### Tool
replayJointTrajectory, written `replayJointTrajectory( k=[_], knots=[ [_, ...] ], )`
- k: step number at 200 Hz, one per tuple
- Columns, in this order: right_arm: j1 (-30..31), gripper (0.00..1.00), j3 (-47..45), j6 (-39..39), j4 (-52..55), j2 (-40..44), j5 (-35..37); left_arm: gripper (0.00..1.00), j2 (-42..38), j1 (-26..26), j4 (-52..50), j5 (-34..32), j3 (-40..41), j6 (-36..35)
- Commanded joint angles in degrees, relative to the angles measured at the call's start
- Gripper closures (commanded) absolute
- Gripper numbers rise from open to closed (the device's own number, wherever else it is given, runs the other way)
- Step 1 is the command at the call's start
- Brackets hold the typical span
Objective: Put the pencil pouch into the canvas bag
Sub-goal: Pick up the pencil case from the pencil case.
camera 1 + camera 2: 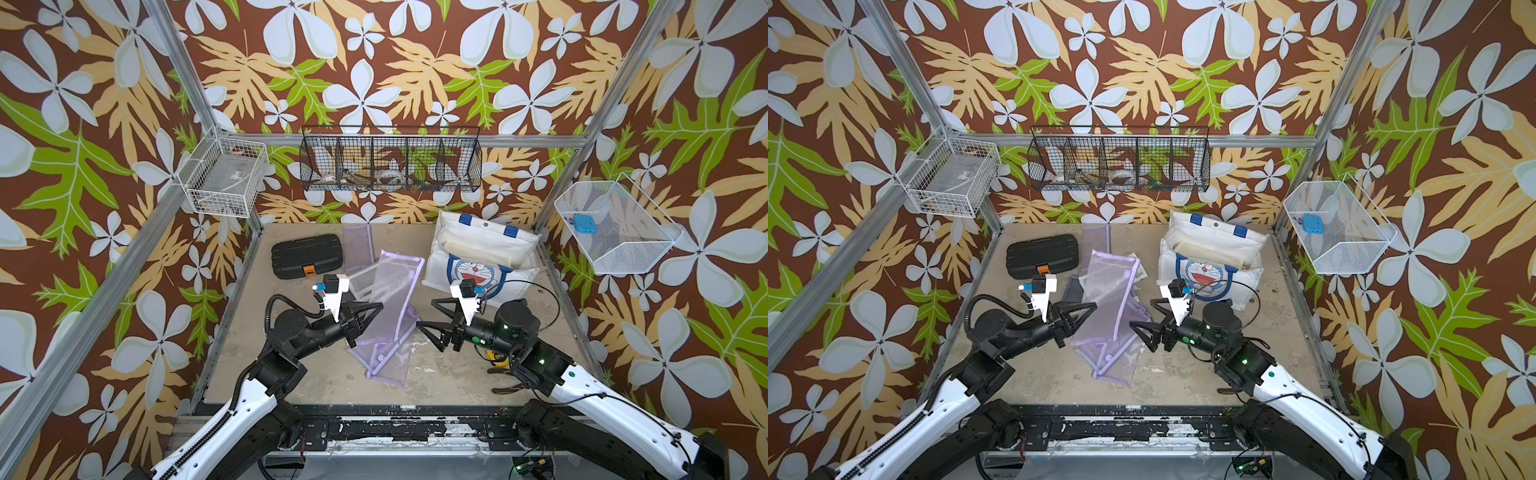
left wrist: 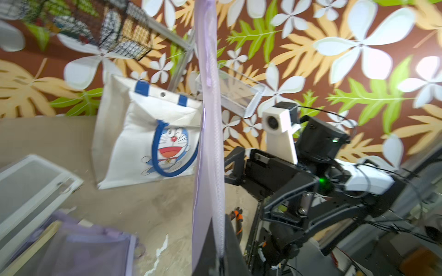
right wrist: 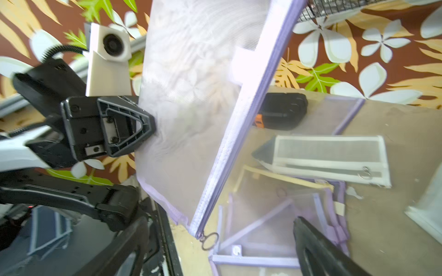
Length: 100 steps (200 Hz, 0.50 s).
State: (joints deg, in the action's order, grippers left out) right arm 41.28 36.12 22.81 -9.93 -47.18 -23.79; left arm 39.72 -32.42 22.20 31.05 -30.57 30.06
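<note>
Pencil pouch [image 1: 392,291], the purple mesh one, is held up off the pile by my left gripper [image 3: 149,127], fingers pinched on its mesh side. Its long axis runs roughly six to twelve. My right gripper [image 1: 426,313], fingers spread and empty, sits just beside it at three o'clock. Loose pouches [image 1: 382,357] lie underneath. The canvas bag [image 1: 478,253] waits at one o'clock, past my right wrist, which I judge crowds the path. The black case [image 1: 307,259] at eleven is well apart.

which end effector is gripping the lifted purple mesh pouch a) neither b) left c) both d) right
b: the left end effector is clamped on the lifted purple mesh pouch, while the right end effector stands open and grips nothing.
</note>
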Motion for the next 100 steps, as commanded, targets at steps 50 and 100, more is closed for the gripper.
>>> replayJointTrajectory(
  k=[50,100],
  knots=[
    [0.1,0.09,-2.8,10.1,-23.1,1.3,-13.1,1.0,0.9,-2.6,19.5,13.4,0.8,7.1],
    [0.0,0.46,-4.2,11.5,-27.6,1.1,-13.6,1.0,2.1,-3.6,23.1,13.8,2.3,9.0]
  ],
)
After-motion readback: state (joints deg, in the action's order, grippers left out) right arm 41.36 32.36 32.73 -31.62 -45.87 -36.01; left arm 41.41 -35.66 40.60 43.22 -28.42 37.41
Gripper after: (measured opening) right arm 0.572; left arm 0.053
